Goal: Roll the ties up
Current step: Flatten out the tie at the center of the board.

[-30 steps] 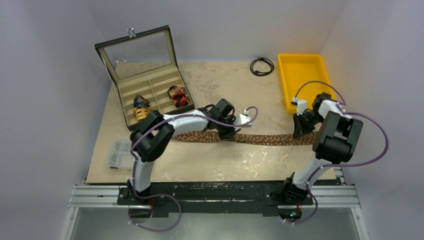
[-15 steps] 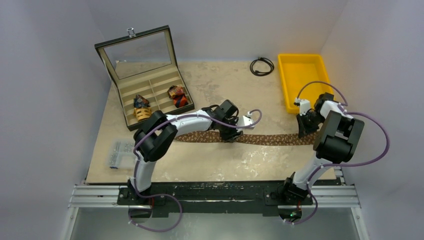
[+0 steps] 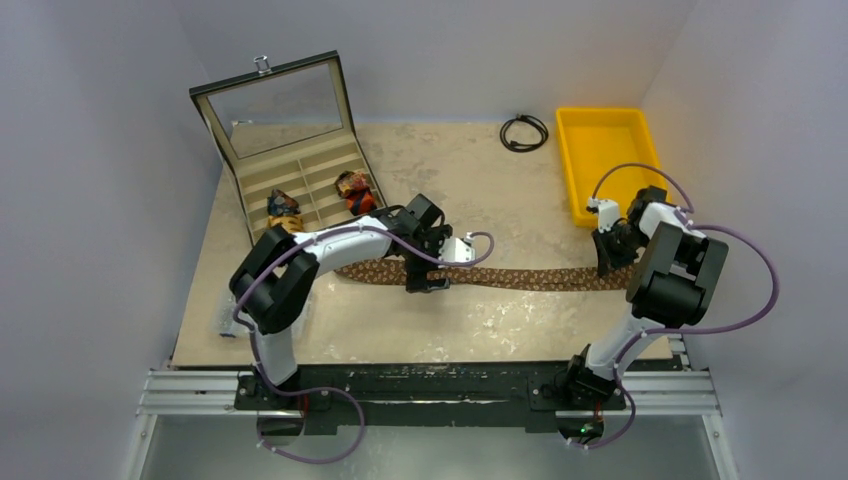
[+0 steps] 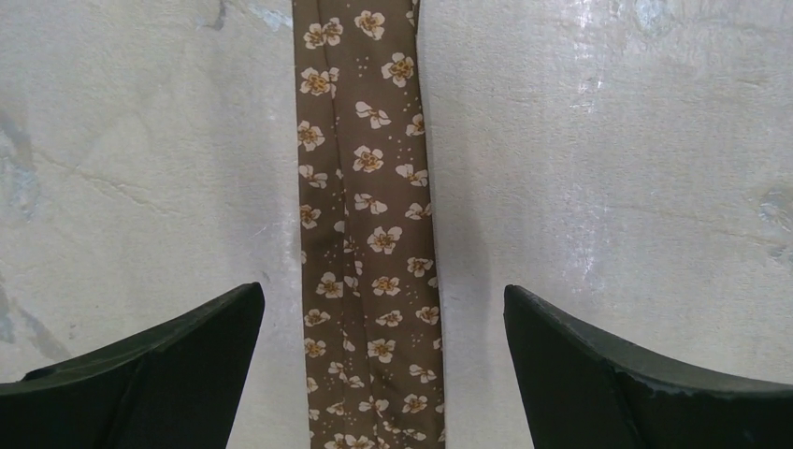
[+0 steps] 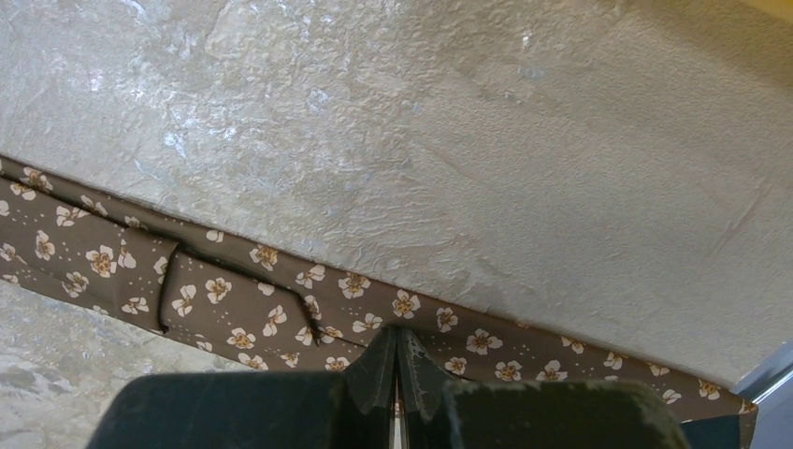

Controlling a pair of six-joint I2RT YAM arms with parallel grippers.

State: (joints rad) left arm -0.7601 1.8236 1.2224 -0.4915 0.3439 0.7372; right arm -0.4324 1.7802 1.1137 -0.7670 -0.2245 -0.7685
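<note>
A brown tie [image 3: 540,277] with small light flowers lies flat and stretched left to right across the table. My left gripper [image 3: 425,280] hovers over its left-middle stretch. In the left wrist view, that gripper [image 4: 383,299] is open, a finger on each side of the tie [image 4: 369,187] and touching none of it. My right gripper [image 3: 606,265] is at the tie's right end. In the right wrist view, its tips [image 5: 396,332] are shut together on the fabric [image 5: 234,299]. Four rolled ties, two in the left part and two in the right, sit in the box.
The open display box [image 3: 300,160] stands at the back left with its glass lid up. A yellow bin [image 3: 605,150] is at the back right, with a black cable loop [image 3: 524,132] beside it. A clear plastic packet [image 3: 232,305] lies at the table's left edge.
My left gripper has opened, letting go of the tie, and has moved left along it. The right gripper has stayed shut at the tie's right end.
</note>
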